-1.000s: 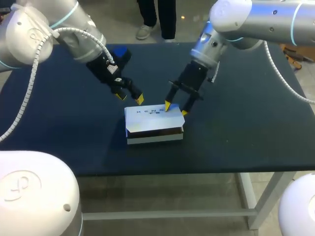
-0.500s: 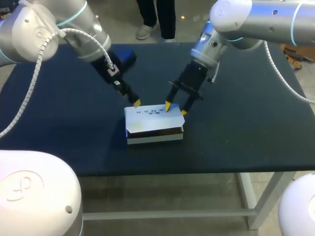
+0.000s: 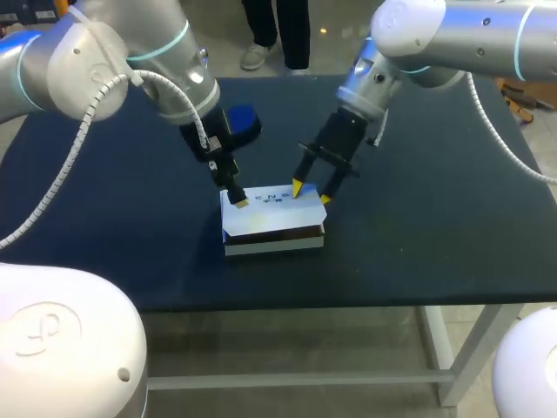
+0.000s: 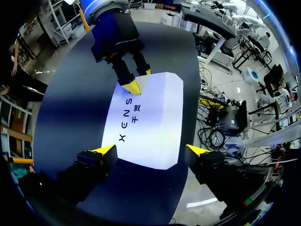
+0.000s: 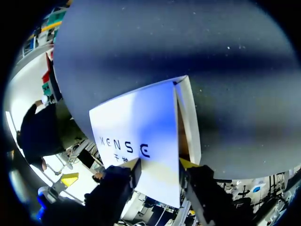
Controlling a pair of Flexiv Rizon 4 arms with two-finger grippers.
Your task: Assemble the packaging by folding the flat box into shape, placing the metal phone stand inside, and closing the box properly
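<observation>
The white box (image 3: 272,219) lies in the middle of the dark table (image 3: 104,218), with a dark gap under its lid along the front. My left gripper (image 3: 233,196) is above the box's far left corner; only one yellow tip shows in the head view. In the left wrist view, that gripper (image 4: 151,153) stands wide open with the printed lid (image 4: 150,122) ahead of it. My right gripper (image 3: 311,193) stands open at the far right corner, one tip on the lid (image 5: 141,127) and the other by the side flap (image 5: 189,117). The phone stand is not visible.
Bare dark tabletop surrounds the box on all sides. The table's front edge (image 3: 348,300) runs close below the box. My right arm's fingers (image 4: 133,86) show in the left wrist view, on the far end of the lid.
My left arm has swung right and down toward the box, bringing its yellow tip above the far left corner. The right arm and the box have not moved.
</observation>
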